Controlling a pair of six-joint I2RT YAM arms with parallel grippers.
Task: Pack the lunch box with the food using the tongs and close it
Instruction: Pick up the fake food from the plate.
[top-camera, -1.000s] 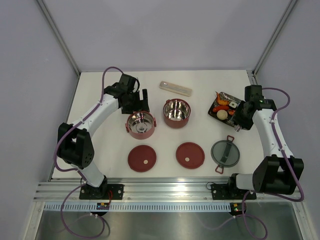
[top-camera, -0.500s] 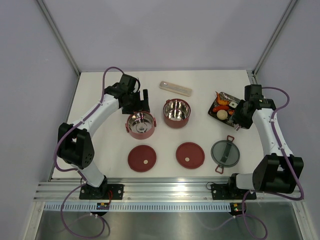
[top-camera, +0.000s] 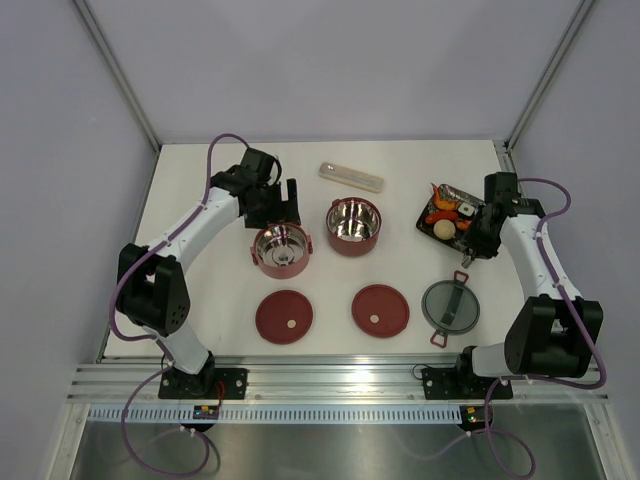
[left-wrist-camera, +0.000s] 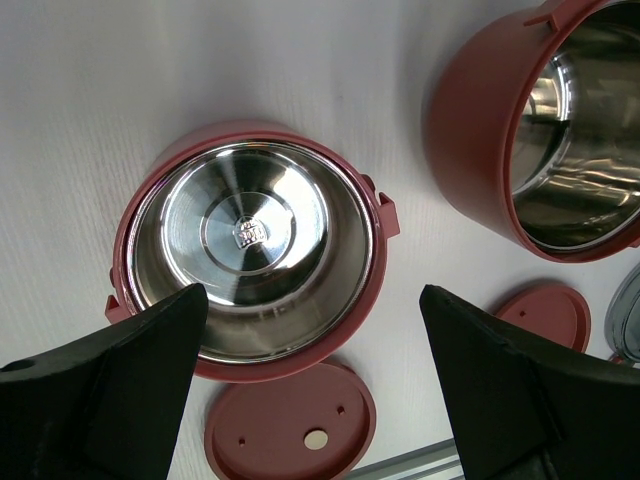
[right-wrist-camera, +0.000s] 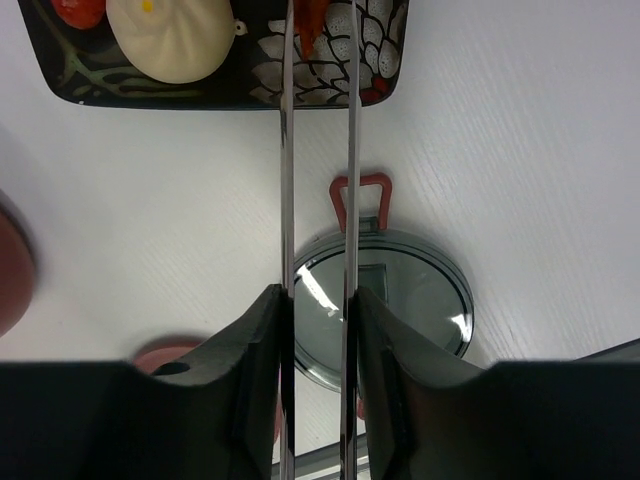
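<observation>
- Top external view: the left arm (top-camera: 200, 225) reaches from its base up the left side of the table (top-camera: 330, 340) and bends inward, wrist turned down.
- The left gripper (top-camera: 283, 195) hovers just behind the left bowl (top-camera: 282, 248). In the left wrist view its jaws are spread wide, holding nothing, with that bowl's (left-wrist-camera: 250, 240) steel inside showing between the fingers (left-wrist-camera: 150, 350).
- One maroon disc lid (top-camera: 284, 316) lies flat in front of the left bowl.
- The right bowl (top-camera: 354, 225) stands beside the left one, with the beige cutlery case (top-camera: 351, 176) behind it and a second disc lid (top-camera: 380, 309) in front.
- The grey top lid (top-camera: 451, 305) rests on the table near the right arm's base.
- The food sits on the black patterned tray (top-camera: 424, 218): orange-red pieces (top-camera: 440, 207) and a white bun (top-camera: 444, 229).
- The right arm (top-camera: 535, 260) rises along the right edge and folds in toward the tray.
- The right gripper (right-wrist-camera: 318, 300) is clenched on the tongs (right-wrist-camera: 287, 150), a finger pressing each silver arm. The arms run nearly parallel out over the tray (right-wrist-camera: 375, 40), with an orange-red piece (right-wrist-camera: 312, 20) between them. Whether it is pinched I cannot tell.
</observation>
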